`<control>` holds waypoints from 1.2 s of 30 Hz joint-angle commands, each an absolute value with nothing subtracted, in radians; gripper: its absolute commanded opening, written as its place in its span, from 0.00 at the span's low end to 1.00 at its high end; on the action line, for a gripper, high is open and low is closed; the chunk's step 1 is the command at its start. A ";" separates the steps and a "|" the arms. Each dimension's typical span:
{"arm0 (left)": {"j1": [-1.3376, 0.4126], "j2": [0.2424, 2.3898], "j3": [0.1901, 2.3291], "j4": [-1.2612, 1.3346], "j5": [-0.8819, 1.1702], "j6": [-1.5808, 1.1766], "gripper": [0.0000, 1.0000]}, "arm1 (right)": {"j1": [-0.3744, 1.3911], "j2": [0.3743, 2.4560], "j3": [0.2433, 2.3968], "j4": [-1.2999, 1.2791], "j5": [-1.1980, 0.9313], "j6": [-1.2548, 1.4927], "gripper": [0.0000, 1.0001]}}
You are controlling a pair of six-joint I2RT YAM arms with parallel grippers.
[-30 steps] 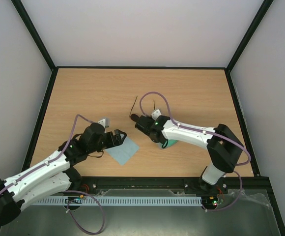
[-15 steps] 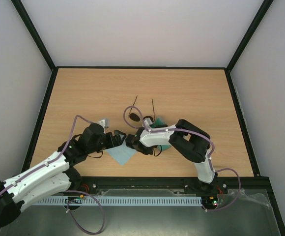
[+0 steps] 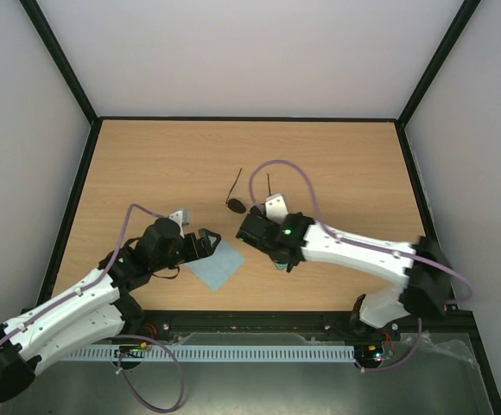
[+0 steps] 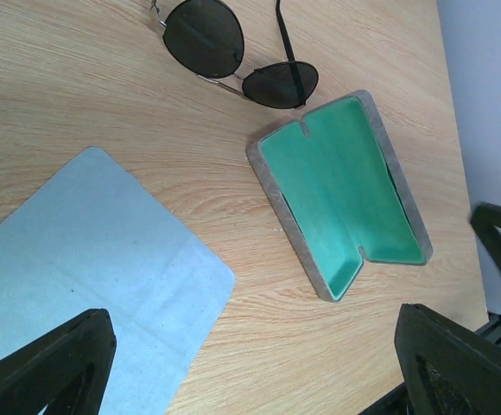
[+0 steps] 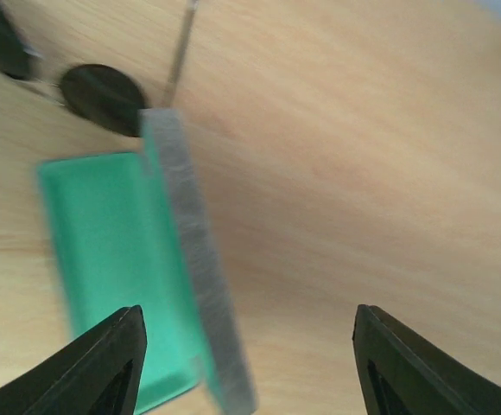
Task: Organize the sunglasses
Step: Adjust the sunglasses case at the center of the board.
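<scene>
Lying on the bench (image 3: 345, 164) near its middle, the sunglasses (image 3: 236, 204) had both temple arms unfolded and pointing toward 12 o'clock in the top view. In the left wrist view the grey case (image 4: 341, 194) lay open at their 5 o'clock, green lining up. One corner was just beside a lens, though whether they touched could not be told. The light blue cloth (image 4: 86, 268) lay flat at the case's 8 o'clock, apart from it. The left claw (image 4: 259, 372) hung over the cloth's far-left edge, fingers spread wide and holding nothing. The right claw (image 5: 250, 363) hovered over the case at the sunglasses' 5 o'clock in the top view. Its own view was blurred, but its fingers stood well apart with nothing gripped.
</scene>
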State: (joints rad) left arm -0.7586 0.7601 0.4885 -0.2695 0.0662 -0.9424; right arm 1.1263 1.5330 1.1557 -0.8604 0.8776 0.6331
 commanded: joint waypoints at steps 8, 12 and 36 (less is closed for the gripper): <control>-0.756 0.801 0.502 -0.291 0.041 -0.936 0.94 | 1.136 1.137 0.735 -0.466 0.206 0.929 0.53; -0.756 0.825 0.516 -0.287 0.038 -0.933 0.96 | 1.136 1.154 0.640 -0.408 0.264 0.962 0.47; -0.756 0.828 0.523 -0.290 0.040 -0.935 0.96 | 0.892 1.265 0.576 -0.470 0.566 0.961 0.35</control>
State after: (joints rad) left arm -0.7582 0.8322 0.4938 -0.2802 0.0368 -0.9424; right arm 0.9047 1.2446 0.5739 -0.4164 0.4877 0.9535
